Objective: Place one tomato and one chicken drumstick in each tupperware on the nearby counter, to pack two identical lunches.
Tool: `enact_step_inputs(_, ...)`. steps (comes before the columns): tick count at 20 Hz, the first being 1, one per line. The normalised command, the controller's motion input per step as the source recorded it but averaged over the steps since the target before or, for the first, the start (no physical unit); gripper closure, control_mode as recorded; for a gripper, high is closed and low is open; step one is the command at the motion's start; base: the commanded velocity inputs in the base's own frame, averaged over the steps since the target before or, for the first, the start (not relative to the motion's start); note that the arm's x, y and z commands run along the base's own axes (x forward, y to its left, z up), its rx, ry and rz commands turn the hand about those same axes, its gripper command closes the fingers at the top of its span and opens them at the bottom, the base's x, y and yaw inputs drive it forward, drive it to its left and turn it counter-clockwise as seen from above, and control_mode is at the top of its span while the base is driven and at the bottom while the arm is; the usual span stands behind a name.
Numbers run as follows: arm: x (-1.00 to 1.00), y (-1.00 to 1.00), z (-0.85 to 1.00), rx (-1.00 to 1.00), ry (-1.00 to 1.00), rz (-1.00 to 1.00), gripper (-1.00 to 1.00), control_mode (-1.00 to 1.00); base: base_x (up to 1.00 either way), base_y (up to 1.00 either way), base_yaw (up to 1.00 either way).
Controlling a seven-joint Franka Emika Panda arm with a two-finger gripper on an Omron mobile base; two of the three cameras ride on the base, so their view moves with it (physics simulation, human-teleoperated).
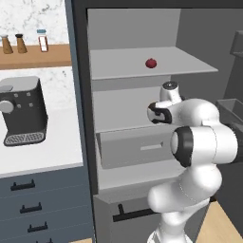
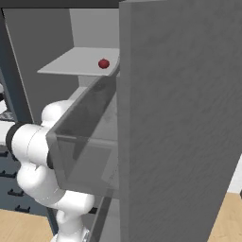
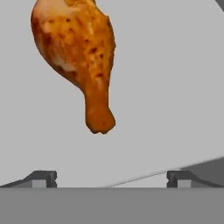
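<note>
I judge the task at its start: the fingers [image 3: 111,178] stand wide and hold nothing, the chicken drumstick [image 3: 75,57] lies unpicked on a pale shelf just ahead of them, and one tomato [image 1: 151,63] sits on the fridge's upper shelf [image 1: 118,66].

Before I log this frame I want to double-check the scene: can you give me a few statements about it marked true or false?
1. The jaws are open with nothing between them. True.
2. The chicken drumstick lies on a pale grey surface ahead of the jaws. True.
3. A tomato sits on the white counter. False: it sits on a shelf in the open cabinet.
4. The coffee machine stands on the floor. False: it stands on the counter.
</note>
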Motion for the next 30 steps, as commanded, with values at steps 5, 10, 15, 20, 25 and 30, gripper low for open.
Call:
enact_step_inputs(5, 0.69, -0.02, -0.26, 0.00, 0.00, 0.00, -1.00, -1.00, 0.00, 0.00, 0.00)
enact_step_inputs(10, 0.66, -0.05, -0.10, 0.00, 0.00, 0.00, -1.00, -1.00, 0.00, 0.00, 0.00)
enact_step_inputs(15, 0.16, 0.00, -0.55, 0.00, 0.00, 0.00, 1.00, -1.00, 0.00, 0.00, 0.00)
enact_step_inputs(20, -0.12, 0.00, -0.86, 0.00, 0.00, 0.00, 1.00, -1.00, 0.00, 0.00, 0.00)
enact_step_inputs(25, -0.94, 0.05, -0.70, 0.00, 0.00, 0.00, 1.00, -1.00, 0.00, 0.00, 0.00)
enact_step_inputs(30, -1.00, 0.31, -0.16, 0.00, 0.00, 0.00, 1.00, -1.00, 0.00, 0.00, 0.00)
